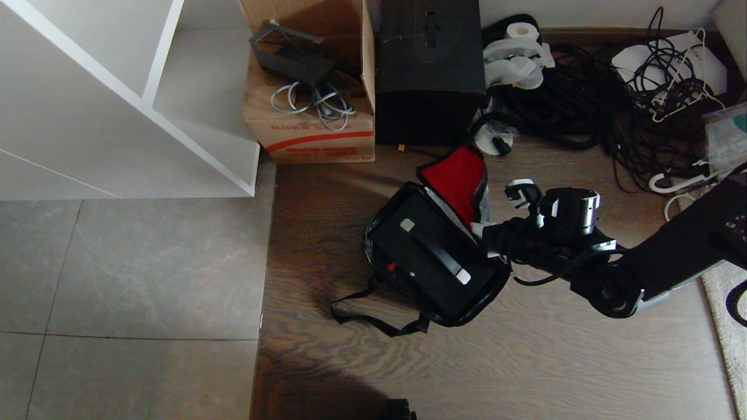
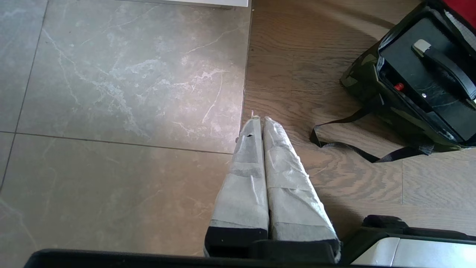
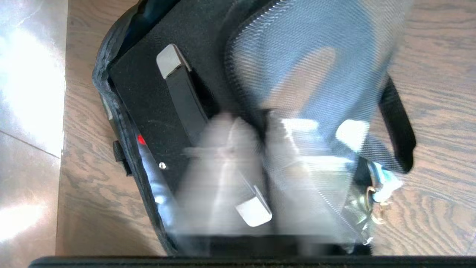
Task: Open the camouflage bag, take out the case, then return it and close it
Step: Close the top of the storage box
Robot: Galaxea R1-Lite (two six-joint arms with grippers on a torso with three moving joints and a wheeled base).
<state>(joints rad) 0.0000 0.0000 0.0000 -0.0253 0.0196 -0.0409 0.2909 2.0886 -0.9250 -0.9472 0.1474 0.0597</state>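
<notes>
The camouflage bag [image 1: 467, 312] lies open on the wooden floor, its red-lined flap [image 1: 458, 178] folded back and up. Inside it lies the black case [image 1: 408, 256], with its black handle [image 1: 435, 251] on silver mounts facing up. My right gripper [image 1: 481, 230] is at the bag's right edge, just below the flap. In the right wrist view it [image 3: 260, 126] is blurred and shut over the case [image 3: 148, 96], with the flap's mesh pocket [image 3: 308, 56] draped over one finger. I cannot tell whether fabric is pinched. My left gripper [image 2: 260, 121] hangs shut above the floor, apart from the bag [image 2: 366, 80].
A tall black box [image 1: 429, 76] and a cardboard box [image 1: 315, 116] stand behind the bag. Tangled cables [image 1: 583, 99] fill the back right. A white shelf unit [image 1: 117, 99] stands at the left, a rug [image 1: 729, 315] at the right edge. The bag's strap [image 1: 373, 321] trails forward.
</notes>
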